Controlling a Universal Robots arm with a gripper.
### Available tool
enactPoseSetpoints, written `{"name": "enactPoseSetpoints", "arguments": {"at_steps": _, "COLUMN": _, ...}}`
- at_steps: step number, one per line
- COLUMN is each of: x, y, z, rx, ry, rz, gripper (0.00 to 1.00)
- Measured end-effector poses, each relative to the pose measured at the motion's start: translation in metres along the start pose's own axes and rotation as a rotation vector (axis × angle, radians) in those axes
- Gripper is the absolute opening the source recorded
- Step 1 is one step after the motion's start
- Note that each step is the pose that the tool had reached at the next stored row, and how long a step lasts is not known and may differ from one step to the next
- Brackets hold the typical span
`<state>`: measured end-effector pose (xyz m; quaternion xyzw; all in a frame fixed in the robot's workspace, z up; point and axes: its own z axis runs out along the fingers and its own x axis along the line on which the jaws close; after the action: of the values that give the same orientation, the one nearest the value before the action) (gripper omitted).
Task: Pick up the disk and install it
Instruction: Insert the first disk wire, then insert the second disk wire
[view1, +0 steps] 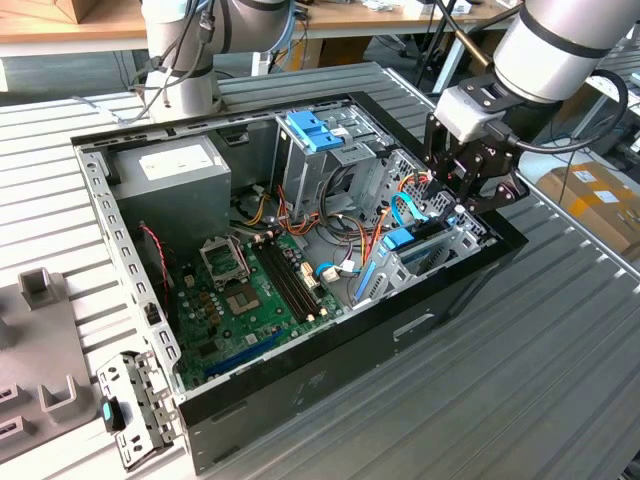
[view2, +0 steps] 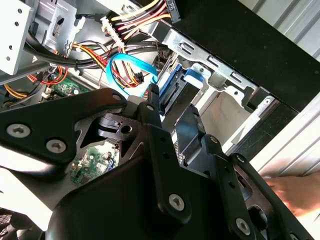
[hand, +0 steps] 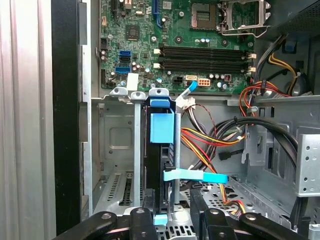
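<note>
Inside the open computer case (view1: 300, 395) on the counter (view1: 560, 380), at its front corner, we see the disk (hand: 161, 150) standing on edge in the metal drive bay (hand: 120, 150), its blue rail facing us. Our gripper (view1: 462, 195) hangs just above that bay, fingers (view2: 150, 107) apart on either side of the disk's blue rail (view2: 192, 127). A hand (view2: 300, 192) rests just outside the case.
</note>
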<state>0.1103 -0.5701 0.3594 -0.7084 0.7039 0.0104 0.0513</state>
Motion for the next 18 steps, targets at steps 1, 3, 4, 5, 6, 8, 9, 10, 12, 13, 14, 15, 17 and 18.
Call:
{"name": "enactPoseSetpoints", "arguments": {"at_steps": 1, "x": 0.0, "y": 0.0, "z": 0.0, "rx": 0.0, "ry": 0.0001, "rz": 0.0, "gripper": 0.42}}
{"name": "enactPoseSetpoints", "arguments": {"at_steps": 3, "x": -0.0007, "y": -0.0001, "z": 0.0, "rx": 0.0, "ry": 0.0004, "rz": 0.0, "gripper": 0.42}}
{"name": "enactPoseSetpoints", "arguments": {"at_steps": 4, "x": -0.0011, "y": -0.0001, "z": 0.0001, "rx": 0.0, "ry": 0.0009, "rz": 0.0, "gripper": 0.42}}
{"name": "enactPoseSetpoints", "arguments": {"at_steps": 5, "x": -0.0015, "y": -0.0001, "z": 0.0, "rx": 0.0, "ry": 0.0025, "rz": 0.001, "gripper": 0.42}}
{"name": "enactPoseSetpoints", "arguments": {"at_steps": 6, "x": -0.002, "y": -0.0001, "z": -0.0002, "rx": 0.0, "ry": 0.0052, "rz": 0.001, "gripper": 0.42}}
{"name": "enactPoseSetpoints", "arguments": {"at_steps": 8, "x": -0.0027, "y": -0.0001, "z": -0.0011, "rx": 0.0, "ry": 0.0129, "rz": 0.001, "gripper": 0.42}}
{"name": "enactPoseSetpoints", "arguments": {"at_steps": 9, "x": -0.0027, "y": -0.0001, "z": -0.0012, "rx": 0.0, "ry": 0.0146, "rz": 0.001, "gripper": 0.42}}
{"name": "enactPoseSetpoints", "arguments": {"at_steps": 10, "x": -0.0027, "y": -0.0001, "z": -0.0013, "rx": 0.0, "ry": 0.0148, "rz": 0.001, "gripper": 0.42}}
{"name": "enactPoseSetpoints", "arguments": {"at_steps": 12, "x": -0.0028, "y": -0.0001, "z": -0.0013, "rx": 0.0001, "ry": 0.0148, "rz": 0.002, "gripper": 0.42}}
{"name": "enactPoseSetpoints", "arguments": {"at_steps": 13, "x": -0.0028, "y": -0.0001, "z": -0.0013, "rx": 0.0002, "ry": 0.0149, "rz": 0.003, "gripper": 0.42}}
{"name": "enactPoseSetpoints", "arguments": {"at_steps": 14, "x": -0.0028, "y": -0.0001, "z": -0.0013, "rx": 0.0002, "ry": 0.0149, "rz": 0.003, "gripper": 0.42}}
{"name": "enactPoseSetpoints", "arguments": {"at_steps": 15, "x": -0.0028, "y": -0.0001, "z": -0.0013, "rx": 0.0001, "ry": 0.0149, "rz": 0.003, "gripper": 0.42}}
{"name": "enactPoseSetpoints", "arguments": {"at_steps": 17, "x": -0.0028, "y": -0.0001, "z": -0.0013, "rx": 0.0002, "ry": 0.0149, "rz": 0.003, "gripper": 0.42}}
{"name": "enactPoseSetpoints", "arguments": {"at_steps": 18, "x": -0.0028, "y": -0.0001, "z": -0.0013, "rx": 0.0002, "ry": 0.0149, "rz": 0.003, "gripper": 0.42}}
